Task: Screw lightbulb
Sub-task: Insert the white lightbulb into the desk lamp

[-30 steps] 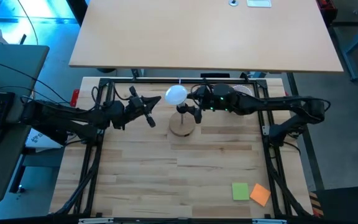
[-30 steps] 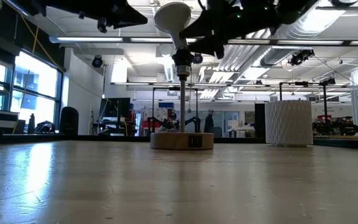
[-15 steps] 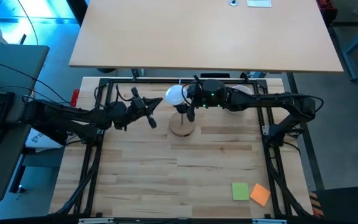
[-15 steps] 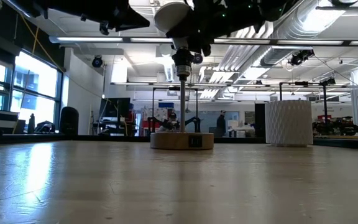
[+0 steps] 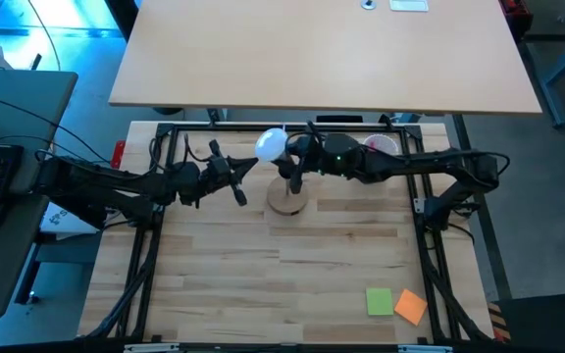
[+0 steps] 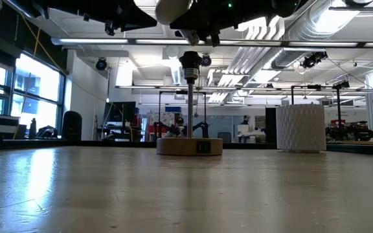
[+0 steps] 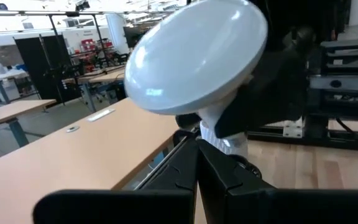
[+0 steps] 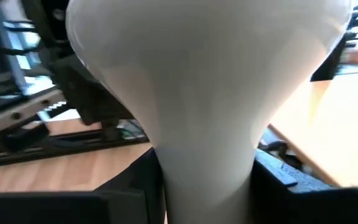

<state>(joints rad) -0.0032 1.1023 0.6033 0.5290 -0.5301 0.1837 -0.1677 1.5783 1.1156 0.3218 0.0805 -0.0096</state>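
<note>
Clearly the right gripper (image 5: 297,155) clamps the lightbulb (image 5: 270,144) by its neck – tilted, it could cross-thread the socket (image 6: 190,61).

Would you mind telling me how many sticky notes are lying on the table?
2, side by side at the table's near right corner: the green sticky note and, touching it on the right, the orange sticky note. No others show.

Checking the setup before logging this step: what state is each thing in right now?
lightbulb: gripped at its neck, lifted clear of the socket, tilted.
right claw: shut on the lightbulb.
left claw: shut, empty, beside the stand.
wooden stand: upright, socket empty.
white cup: upright on the table.
sticky notes: lying flat.
</note>
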